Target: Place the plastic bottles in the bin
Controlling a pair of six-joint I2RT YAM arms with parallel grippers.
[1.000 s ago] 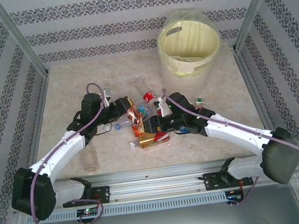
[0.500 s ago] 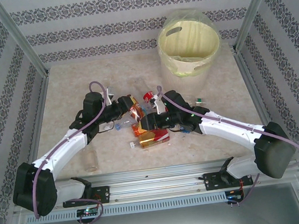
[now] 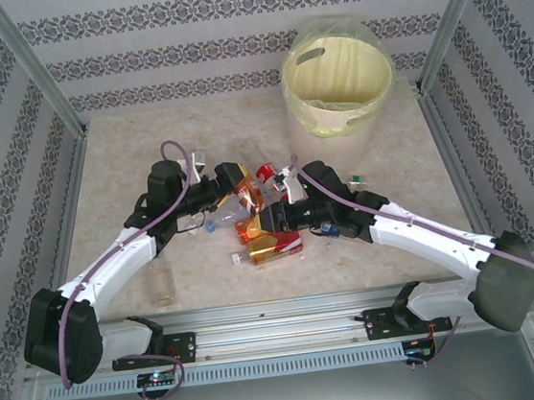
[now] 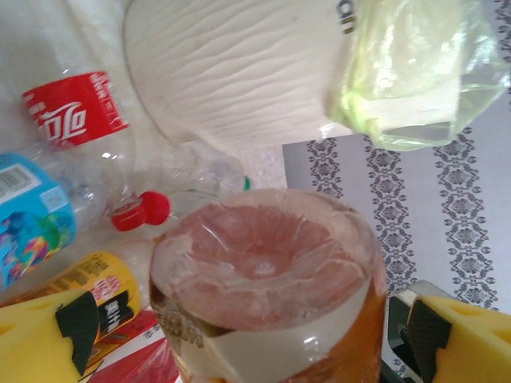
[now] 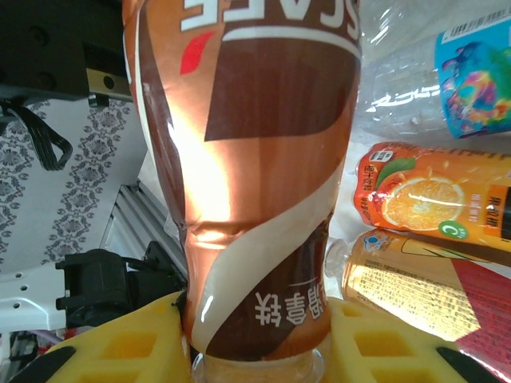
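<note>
brown-labelled bottle (image 3: 249, 198) between two grippers
top view: left gripper (image 3: 233, 183) and right gripper (image 3: 271, 217) meet over loose bottles (image 3: 270, 246); bin (image 3: 335, 115) stands at the back, right of centre. left wrist: yellow pads (image 4: 48, 335) gape wide, clear of the bottle's base between them. right wrist: jaws clamped tight near that bottle's neck.

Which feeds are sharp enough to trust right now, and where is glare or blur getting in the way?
Top external: even, soft light, no hard shadows, though the bottle pile is small. Left wrist: the base of the brown bottle sits too close and looks soft; the bin behind is crisper. Right wrist: sharp, with a bright glare streak down that bottle's label.
</note>
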